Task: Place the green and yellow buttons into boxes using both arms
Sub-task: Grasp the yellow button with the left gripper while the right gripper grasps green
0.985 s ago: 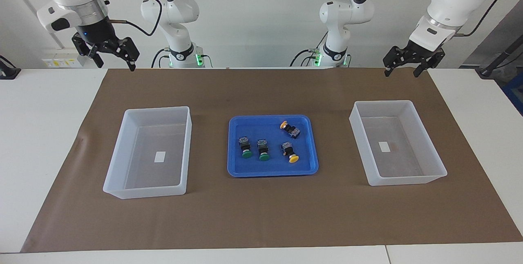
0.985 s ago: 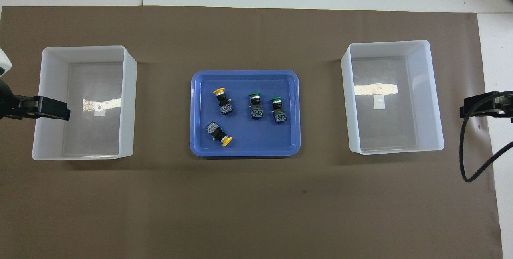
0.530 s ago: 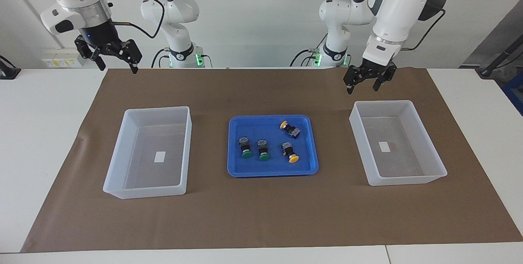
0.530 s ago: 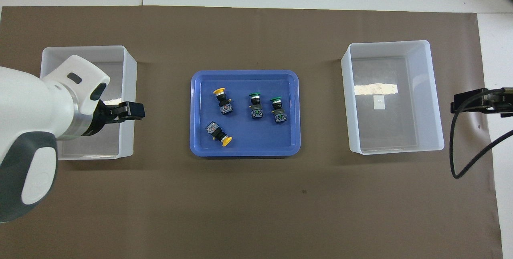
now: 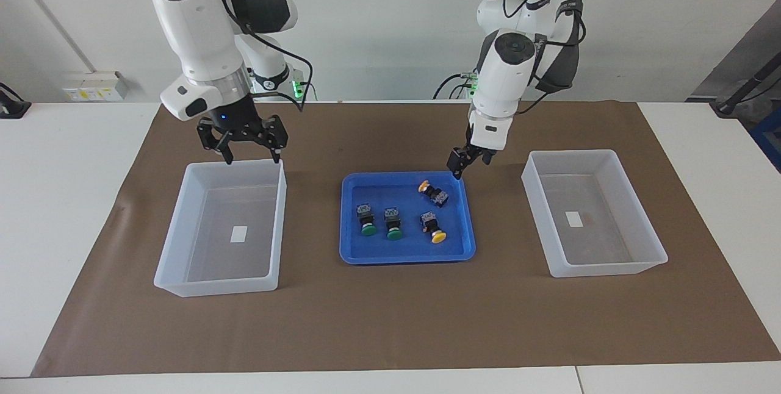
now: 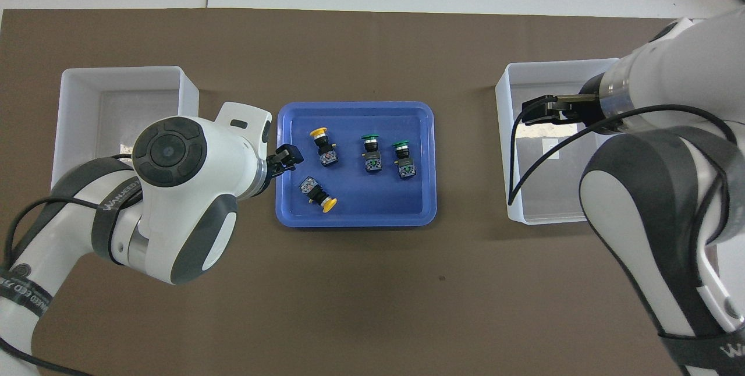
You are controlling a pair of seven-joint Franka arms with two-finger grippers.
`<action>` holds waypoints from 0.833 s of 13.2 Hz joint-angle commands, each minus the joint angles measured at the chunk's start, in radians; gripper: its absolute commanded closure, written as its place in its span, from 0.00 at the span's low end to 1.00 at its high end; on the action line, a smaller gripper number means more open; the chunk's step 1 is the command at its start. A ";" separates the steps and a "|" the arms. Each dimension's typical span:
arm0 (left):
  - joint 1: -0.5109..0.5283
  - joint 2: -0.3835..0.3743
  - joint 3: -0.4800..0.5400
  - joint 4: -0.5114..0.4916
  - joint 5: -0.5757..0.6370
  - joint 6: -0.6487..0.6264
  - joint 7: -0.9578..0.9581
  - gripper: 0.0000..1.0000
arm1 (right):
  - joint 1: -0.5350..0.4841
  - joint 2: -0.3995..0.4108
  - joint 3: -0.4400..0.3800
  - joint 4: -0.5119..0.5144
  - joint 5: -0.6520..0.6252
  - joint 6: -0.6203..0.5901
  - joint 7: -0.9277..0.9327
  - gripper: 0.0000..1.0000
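Two green buttons [image 5: 379, 223] [image 6: 387, 156] and two yellow buttons [image 5: 432, 191] [image 5: 433, 227] [image 6: 323, 146] [image 6: 318, 194] lie on their sides in a blue tray [image 5: 403, 258] [image 6: 355, 222] at the mat's middle. One box [image 5: 219, 284] [image 6: 576, 216] stands at the right arm's end, the other box [image 5: 604, 269] [image 6: 122, 70] at the left arm's end; each holds only a white label. My left gripper [image 5: 467, 162] [image 6: 288, 158] hangs open and empty over the tray's edge beside a yellow button. My right gripper [image 5: 252, 155] [image 6: 532, 113] is open and empty over its box's side nearest the tray.
A brown mat [image 5: 390, 321] covers most of the white table [image 5: 61, 199]. The left arm's forearm [image 6: 174, 201] hides part of the box at its end in the overhead view. The right arm's forearm [image 6: 657, 190] covers part of the other box there.
Both arms have swung in from the table's ends. The left gripper came from over its box to over the tray. The right gripper moved in over its box.
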 commanded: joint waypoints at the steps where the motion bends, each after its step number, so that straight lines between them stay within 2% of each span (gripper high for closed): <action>1: -0.048 0.033 0.018 -0.025 0.014 0.055 -0.098 0.00 | 0.062 0.080 -0.001 -0.002 0.027 0.085 0.055 0.00; 4: -0.071 0.127 0.019 -0.028 0.016 0.155 -0.170 0.00 | 0.120 0.143 -0.001 -0.060 0.028 0.235 0.066 0.00; 7: -0.089 0.188 0.019 -0.020 0.028 0.190 -0.225 0.00 | 0.171 0.204 -0.001 -0.117 0.027 0.383 0.066 0.00; 10: -0.100 0.199 0.019 -0.023 0.036 0.212 -0.276 0.00 | 0.189 0.230 -0.001 -0.162 0.027 0.465 0.053 0.00; 11: -0.100 0.199 0.018 -0.029 0.037 0.212 -0.276 0.09 | 0.209 0.233 -0.001 -0.183 0.027 0.492 0.050 0.00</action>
